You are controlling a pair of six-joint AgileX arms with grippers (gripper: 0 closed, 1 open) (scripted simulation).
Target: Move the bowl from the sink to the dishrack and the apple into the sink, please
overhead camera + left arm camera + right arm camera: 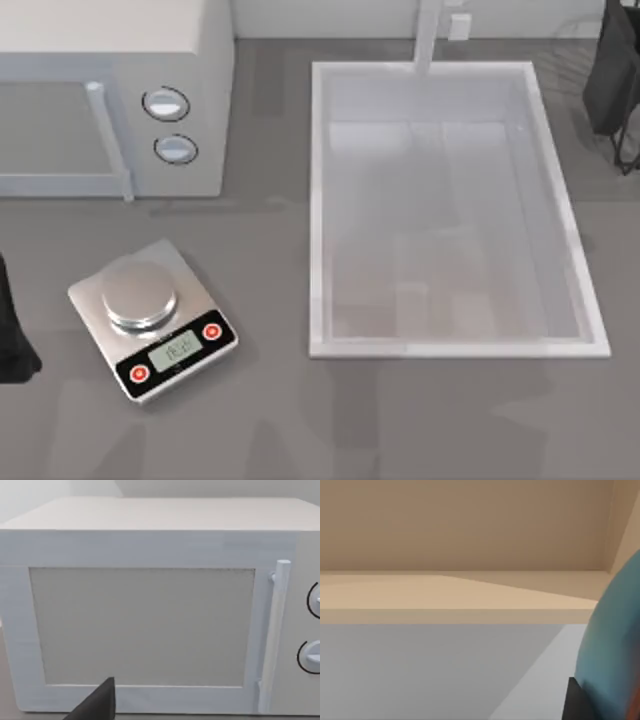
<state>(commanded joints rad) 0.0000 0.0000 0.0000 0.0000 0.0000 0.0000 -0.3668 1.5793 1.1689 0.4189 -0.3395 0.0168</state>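
**Bowl out of sink, close against right wrist cam; apple not located**

Sink point(318, 200) basin bare in top view, white rim and tap at far edge. Blue bowl point(612, 645) seen as a curved glossy blue slab at the edge of right wrist view, very close to the cam, w/ a dark gripper part point(577, 702) just beside it. Likely held by right gripper, but contact not visible, so grip state: cannot tell. Dark shape at top view's far right, next to thin dark wires, prob. dishrack point(628, 150), mostly cut off by frame edge.

Handling, judged: bowl rigid, glossy so slippery, prob. ceramic-like and chip-prone; moderate weight. Best hold = pinch across the thin rim wall, one finger inside, one outside; set down gently on wires, no drop.

Apple: nowhere to point at; small, round, smooth, would roll; grasp across widest part.

Left arm parked at top view's left edge, near scale point(152, 318); left wrist view faces microwave point(150, 610) door, one dark fingertip point(100, 702) in the corner, open or closed cannot tell.

Hidden: bowl rim, most of rack, both grippers' finger gaps.
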